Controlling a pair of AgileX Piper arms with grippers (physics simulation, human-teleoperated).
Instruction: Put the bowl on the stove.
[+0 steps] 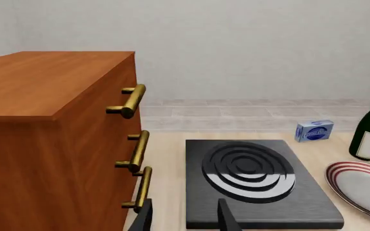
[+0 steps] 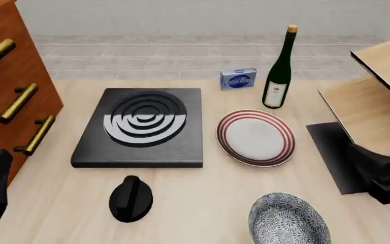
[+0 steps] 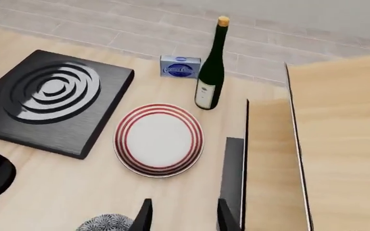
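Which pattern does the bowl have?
The bowl has a dense blue-grey and white floral pattern, seen best in the front view.

Bowl point(image 2: 289, 220) blue-grey floral; stove point(image 2: 140, 128) black, silver rings; plate point(image 2: 256, 137) white, red-ringed.

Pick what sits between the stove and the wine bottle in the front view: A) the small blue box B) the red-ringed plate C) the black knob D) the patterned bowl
A: the small blue box stands at the far side of the table, just past the stove corner and left of the wine bottle; the bowl sits at the near edge.
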